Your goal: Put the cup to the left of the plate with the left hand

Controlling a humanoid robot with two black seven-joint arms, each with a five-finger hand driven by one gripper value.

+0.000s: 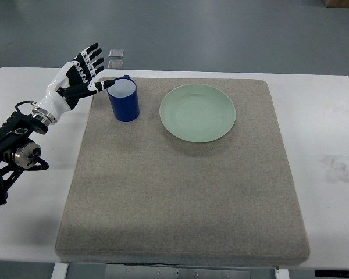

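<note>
My left hand (pixel 81 72) hangs released beside the blue cup (pixel 123 99), standing left of the plate (pixel 198 112); next I withdraw.

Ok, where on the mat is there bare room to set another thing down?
The whole near half of the grey mat is bare, also the strip right of the green plate. It is crowded far left, where the left hand meets the blue cup.
</note>
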